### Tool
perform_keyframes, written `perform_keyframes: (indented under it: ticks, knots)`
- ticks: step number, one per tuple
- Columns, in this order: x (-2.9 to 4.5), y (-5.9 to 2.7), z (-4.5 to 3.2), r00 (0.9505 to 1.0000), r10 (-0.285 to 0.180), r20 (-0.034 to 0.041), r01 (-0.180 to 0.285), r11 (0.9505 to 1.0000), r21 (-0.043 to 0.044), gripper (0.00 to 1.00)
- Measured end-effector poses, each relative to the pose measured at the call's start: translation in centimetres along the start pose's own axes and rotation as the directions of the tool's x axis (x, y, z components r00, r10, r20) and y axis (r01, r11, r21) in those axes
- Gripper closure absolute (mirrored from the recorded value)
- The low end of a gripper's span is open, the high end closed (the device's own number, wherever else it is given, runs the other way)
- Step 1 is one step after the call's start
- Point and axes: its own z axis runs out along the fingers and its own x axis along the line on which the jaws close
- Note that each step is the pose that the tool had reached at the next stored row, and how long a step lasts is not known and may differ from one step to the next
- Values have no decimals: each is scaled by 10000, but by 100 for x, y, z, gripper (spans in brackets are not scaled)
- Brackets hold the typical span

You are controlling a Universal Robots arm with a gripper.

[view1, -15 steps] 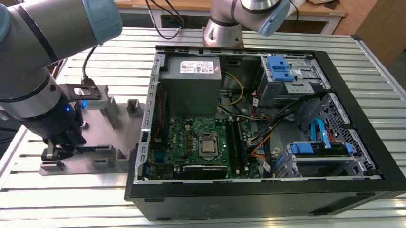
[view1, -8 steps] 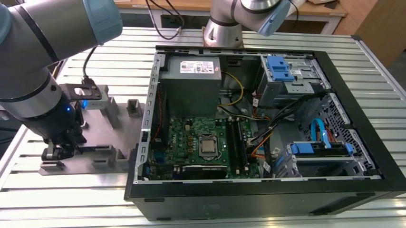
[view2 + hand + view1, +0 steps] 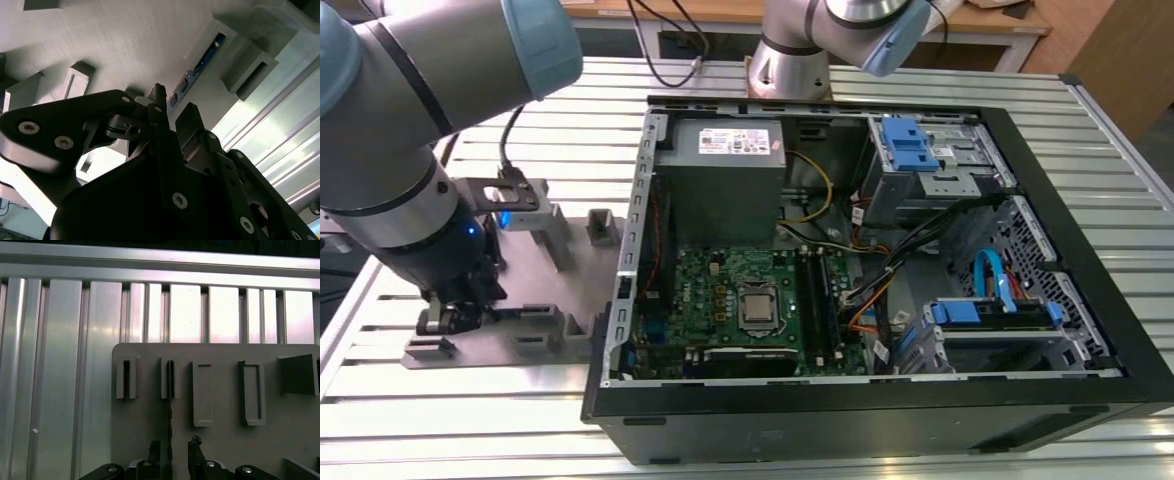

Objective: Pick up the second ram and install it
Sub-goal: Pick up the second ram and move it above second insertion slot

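Tool (image 3: 450, 318) is low over the grey fixture plate (image 3: 534, 345) at the exterior view's left, at the end of the arm (image 3: 400, 150). In both wrist views its fingers (image 3: 196, 455) stand apart, released, one on each side of the near end of the second ram (image 3: 170, 407). Whether either finger touches the strip cannot be told.

Worktop (image 3: 454, 420): ribbed aluminium slats, carrying every item noted below.

Computer case (image 3: 854, 425): black, lying on its side with the panel off, just beside the fixture plate on the exterior view's right.

Power supply (image 3: 720, 190): grey box at the far end of the case interior.

Motherboard (image 3: 707, 290): green, flat in the case on the near side of the power supply.

Fixture plate: grey, with a row of raised slotted holders along it.

Second ram: standing on edge in one slotted holder of the fixture plate. It appears as a thin dark line in the first wrist view and as a narrow blue-green strip in the second wrist view (image 3: 200, 61) — outside the case, well apart from the motherboard.
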Motion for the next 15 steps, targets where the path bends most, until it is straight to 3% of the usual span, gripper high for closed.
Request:
perform_keyframes:
  ticks: [5,12,15]
  knots:
    - [4,-4,83,10000,-35,15,35,10000,-1,67]
    - [5,-4,83,10000,-35,13,35,10000,-4,67]
    - [5,-4,84,10000,-36,13,36,10000,-3,75]
